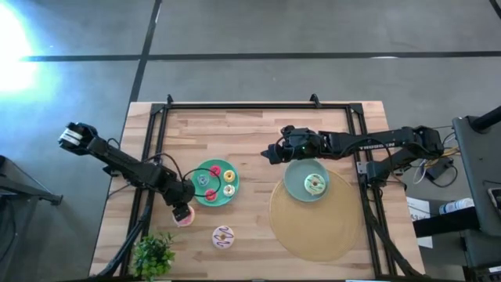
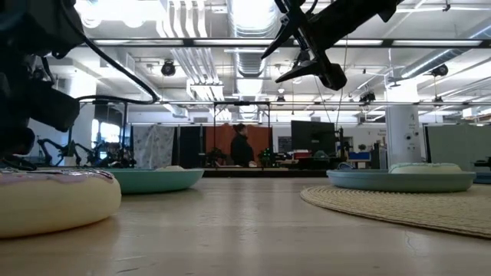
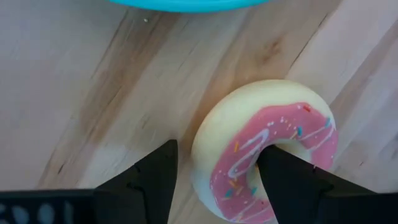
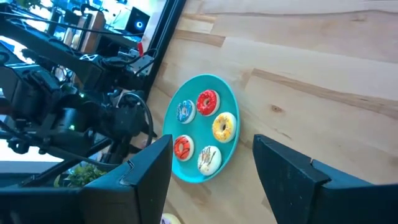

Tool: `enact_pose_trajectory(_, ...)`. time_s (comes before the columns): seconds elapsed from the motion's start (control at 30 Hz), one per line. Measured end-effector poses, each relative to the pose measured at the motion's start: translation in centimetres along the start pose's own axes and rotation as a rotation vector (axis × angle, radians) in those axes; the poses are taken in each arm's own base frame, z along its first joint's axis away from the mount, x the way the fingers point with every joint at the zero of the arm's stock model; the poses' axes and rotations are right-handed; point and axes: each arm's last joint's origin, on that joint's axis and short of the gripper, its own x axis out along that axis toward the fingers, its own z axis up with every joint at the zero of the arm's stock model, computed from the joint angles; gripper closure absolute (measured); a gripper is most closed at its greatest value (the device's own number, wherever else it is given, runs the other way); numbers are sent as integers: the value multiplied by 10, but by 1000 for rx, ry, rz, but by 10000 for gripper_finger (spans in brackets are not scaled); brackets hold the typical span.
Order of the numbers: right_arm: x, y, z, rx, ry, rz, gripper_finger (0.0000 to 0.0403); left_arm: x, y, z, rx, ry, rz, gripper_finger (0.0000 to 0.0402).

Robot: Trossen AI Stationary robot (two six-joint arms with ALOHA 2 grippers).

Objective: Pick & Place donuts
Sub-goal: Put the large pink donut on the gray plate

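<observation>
A pink-iced donut (image 3: 261, 155) lies flat on the wooden table, just near of the teal plate (image 1: 214, 182). My left gripper (image 3: 217, 149) points down over it, open. One finger (image 3: 283, 180) stands in the donut's hole and the other (image 3: 152, 180) outside the ring. The teal plate (image 4: 200, 130) carries several small donuts. A white donut with purple streaks (image 1: 223, 236) lies flat near the front edge. A green donut (image 1: 315, 185) sits on the grey-blue plate (image 1: 296, 182). My right gripper (image 1: 270, 153) hovers open above the table's middle. My left gripper comes at the pink donut from above, its fingers astride one side of the ring (image 3: 230, 143): one in the hole, one outside. The donut lies flat on the table. Whether either finger touches it, I cannot tell.
A round woven mat (image 1: 313, 227) lies under the grey-blue plate at the right. A leafy green plant (image 1: 153, 254) stands at the near left corner. A black frame (image 1: 258, 106) runs along the table's far and side edges.
</observation>
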Motion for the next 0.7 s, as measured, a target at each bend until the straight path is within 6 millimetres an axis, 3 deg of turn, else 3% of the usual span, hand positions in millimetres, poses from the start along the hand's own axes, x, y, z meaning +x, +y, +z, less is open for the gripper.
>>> enact_pose_trajectory(0.2, 0, 0, 0, 6, 0, 0, 188, 1, 1, 1, 0, -13, 13, 236)
enact_pose_trajectory(0.47, 0, 1, -2, 8, 74, 31, 188, -1, -4, 3, 18, -62, -14, 371)
enact_pose_trajectory(0.53, 1, 1, -4, 18, 124, 47, 188, -8, -8, 6, 23, -109, -21, 391)
enact_pose_trajectory(0.7, 16, -6, -13, 68, 280, 53, 188, -38, -30, 16, 59, -293, -72, 398)
